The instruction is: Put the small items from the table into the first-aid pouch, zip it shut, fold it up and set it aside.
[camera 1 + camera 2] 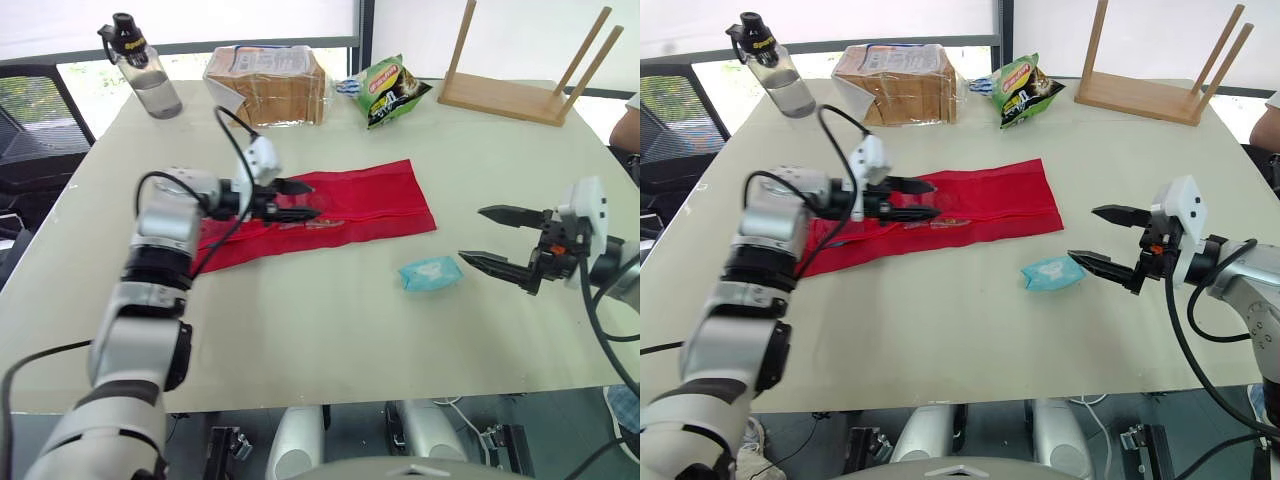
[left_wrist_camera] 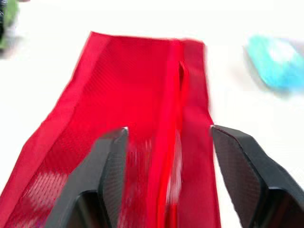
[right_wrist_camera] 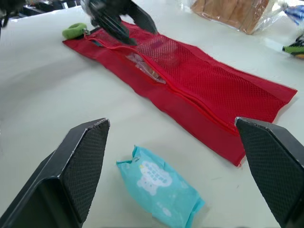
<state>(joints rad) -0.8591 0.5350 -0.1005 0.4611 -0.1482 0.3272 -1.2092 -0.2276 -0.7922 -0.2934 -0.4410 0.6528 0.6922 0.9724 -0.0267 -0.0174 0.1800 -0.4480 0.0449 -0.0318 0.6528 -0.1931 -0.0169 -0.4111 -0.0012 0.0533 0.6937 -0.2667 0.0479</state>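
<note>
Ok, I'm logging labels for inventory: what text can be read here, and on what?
Green snack bag: has print, too small to read.
Blue packet: pale print, too blurred to read.
No text can be read anywhere else.

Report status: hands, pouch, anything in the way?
Left hand open over pouch. Right hand open beside packet, apart. Pouch flat, unfolded. Nothing between right hand and packet.

red mesh pouch [image 1: 340, 205]; light blue packet [image 1: 430, 272], white print.
</note>
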